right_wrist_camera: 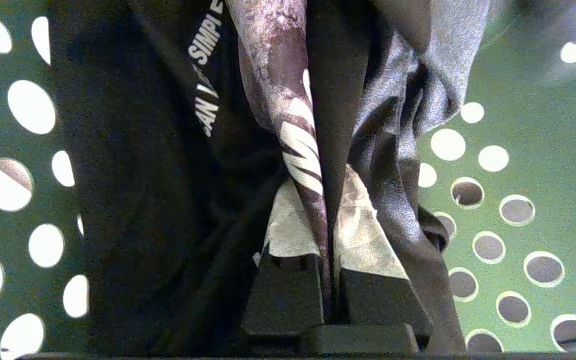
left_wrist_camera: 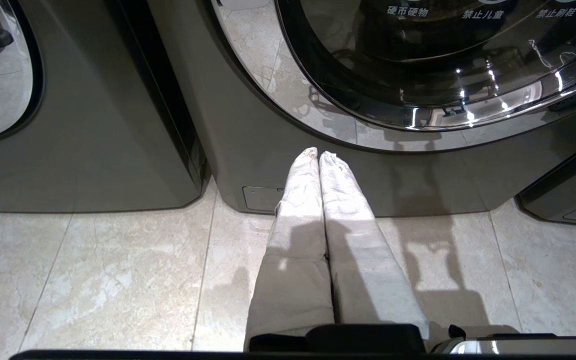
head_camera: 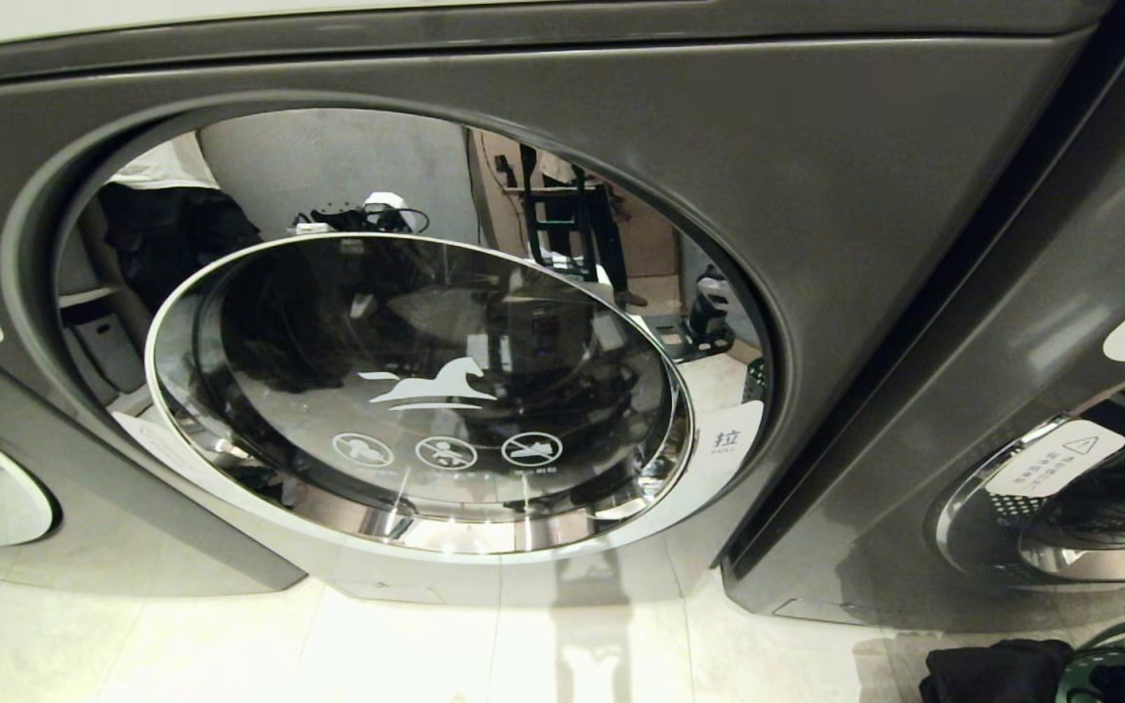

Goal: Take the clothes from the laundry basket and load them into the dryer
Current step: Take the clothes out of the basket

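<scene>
The grey dryer [head_camera: 875, 195] fills the head view, and its round glass door [head_camera: 421, 391] lies shut against the front. The green perforated laundry basket [head_camera: 1124, 649] peeks in at the lower right corner, with black clothes [head_camera: 997, 669] beside it. In the right wrist view my right gripper [right_wrist_camera: 327, 220] is inside the basket [right_wrist_camera: 528, 165], shut on a fold of dark clothes [right_wrist_camera: 288, 85] with white print that runs between the fingers. More black cloth [right_wrist_camera: 133, 175] with white lettering lies beside it. My left gripper [left_wrist_camera: 318, 155] is shut and empty, low above the floor, pointing at the dryer's base.
A second machine [head_camera: 1061, 488] stands to the right and another [left_wrist_camera: 68, 125] to the left of the dryer. Pale floor tiles [head_camera: 426, 644] run along in front of the machines. Neither arm shows in the head view.
</scene>
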